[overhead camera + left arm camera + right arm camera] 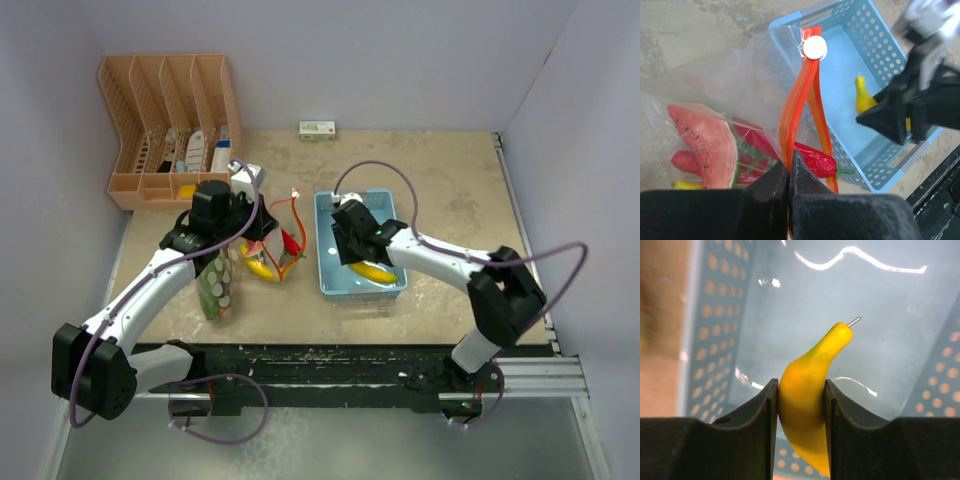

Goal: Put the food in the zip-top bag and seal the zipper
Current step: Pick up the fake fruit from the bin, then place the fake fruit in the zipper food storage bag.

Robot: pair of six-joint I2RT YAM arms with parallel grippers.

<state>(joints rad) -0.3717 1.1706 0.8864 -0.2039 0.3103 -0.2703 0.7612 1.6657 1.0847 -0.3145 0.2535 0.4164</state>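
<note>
My left gripper (789,165) is shut on the orange zipper strip (796,100) of the clear zip-top bag (272,243), holding its mouth up and open. The white slider (815,48) sits at the zipper's far end. Inside the bag lie a watermelon slice (707,142), red chilli peppers (815,161) and a yellow piece. Down in the light-blue basket (362,291), my right gripper (801,390) is shut on a yellow banana (807,395), with both fingers pressed against its sides. From the top view this banana (374,271) shows just under the right gripper (362,262).
A peach slotted organiser (170,130) stands at the back left. Against the back wall lies a small white-and-green box (318,129). A spotted greenish packet (218,287) lies beneath my left arm. White walls close in three sides of the table.
</note>
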